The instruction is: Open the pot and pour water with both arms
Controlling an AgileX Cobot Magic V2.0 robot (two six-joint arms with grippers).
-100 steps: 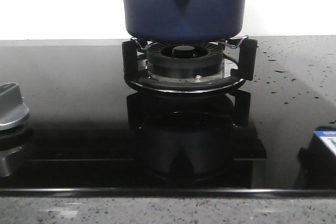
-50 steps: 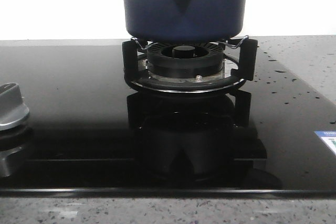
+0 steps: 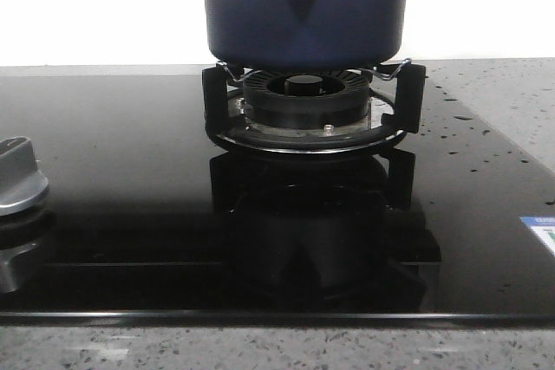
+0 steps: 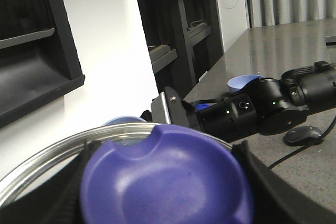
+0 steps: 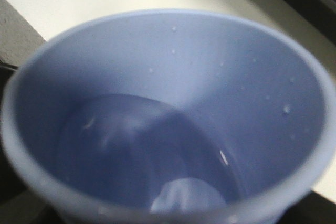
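Dark shape at the front view's lower right is gone since a second ago. Pot (image 3: 304, 10) sits on burner (image 3: 305, 103). Left gripper (image 4: 165, 219) clamps lid knob (image 4: 163, 179); right holds cup (image 5: 168, 114), jaws hidden, ready to pour.

the pot (image 3: 303, 10) is cut off by the front view's top edge, and the right claw's fingers stay hidden behind a blurred cup (image 5: 173, 124).
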